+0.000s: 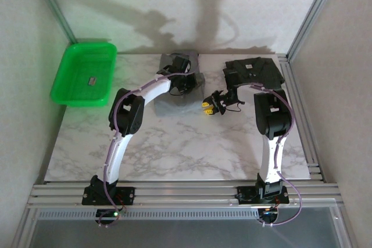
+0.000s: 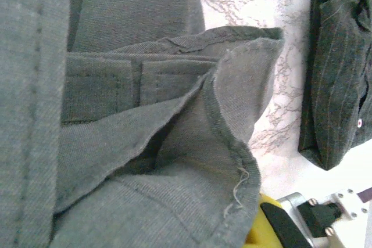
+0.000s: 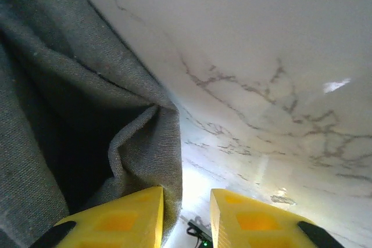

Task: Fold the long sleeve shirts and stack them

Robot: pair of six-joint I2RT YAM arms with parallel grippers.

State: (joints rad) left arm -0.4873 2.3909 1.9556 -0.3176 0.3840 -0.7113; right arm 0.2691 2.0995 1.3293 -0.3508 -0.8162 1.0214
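A white marble-patterned tabletop (image 1: 174, 149) stands between pale walls and aluminium frame posts. At its far left, a green plastic tray (image 1: 65, 93) holds one small dark flat object (image 1: 92, 81). The medium grey cloth shirt (image 1: 179, 100) lies bunched at far centre. The charcoal cloth shirt (image 1: 256, 71) lies far right, long axis left-to-right. The left gripper (image 1: 185, 83) is pressed together in grey cloth. The right gripper (image 3: 186, 216) is slightly spread beside the grey shirt's fold.

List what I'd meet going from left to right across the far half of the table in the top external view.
green tray → grey shirt → right hand → charcoal shirt. The left hand is left out, since it sits over the grey shirt.
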